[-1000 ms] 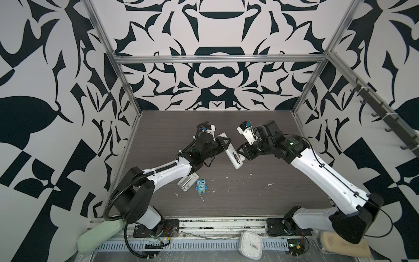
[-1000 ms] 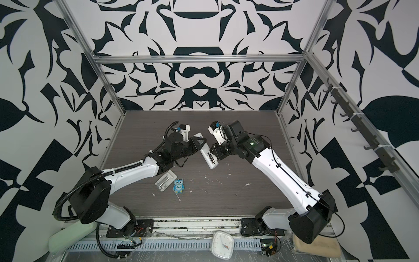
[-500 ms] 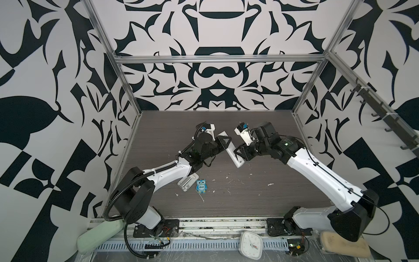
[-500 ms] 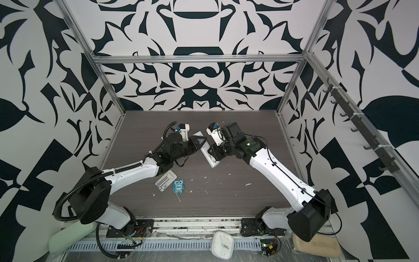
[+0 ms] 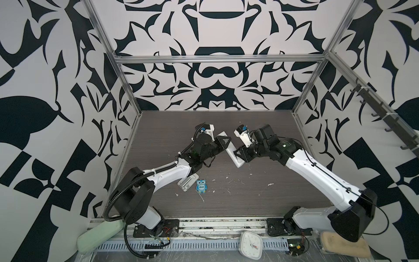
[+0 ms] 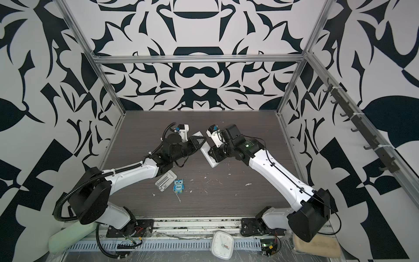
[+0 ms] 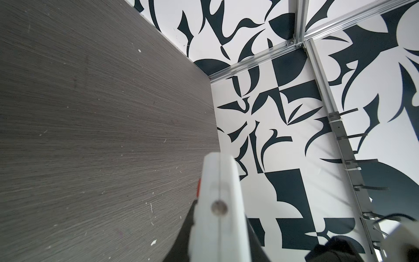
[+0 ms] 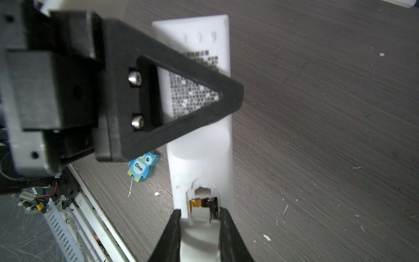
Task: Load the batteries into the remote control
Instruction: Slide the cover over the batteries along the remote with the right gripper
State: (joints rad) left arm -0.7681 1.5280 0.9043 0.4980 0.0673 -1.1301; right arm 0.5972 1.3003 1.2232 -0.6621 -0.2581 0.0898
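While both arms meet above the middle of the tabletop (image 5: 272,192), somewhat nearer its back edge than its front, the remote control (image 5: 231,152) hangs between them, clear of the surface and tilted, with its plain back turned up. The left gripper (image 5: 223,142) is pressed together on the remote's upper half, one triangular finger (image 8: 181,102) lying flat across the printed label on the back; the left wrist view shows the white body edge-on between the fingers. The right gripper (image 8: 200,212) holds the separate white battery cover between its two black fingertips, at the battery bay in the remote's other end. That bay stands partly uncovered, and a battery (image 8: 197,202) with a gold band sits inside it; whether the dark shape next to it is a second one I cannot tell. Toward the tabletop's front left, under the left arm, a grey-white tray (image 5: 187,182) lies just beside a small blue owl figure (image 5: 201,186). White scraps (image 5: 269,184) are scattered across the front half.
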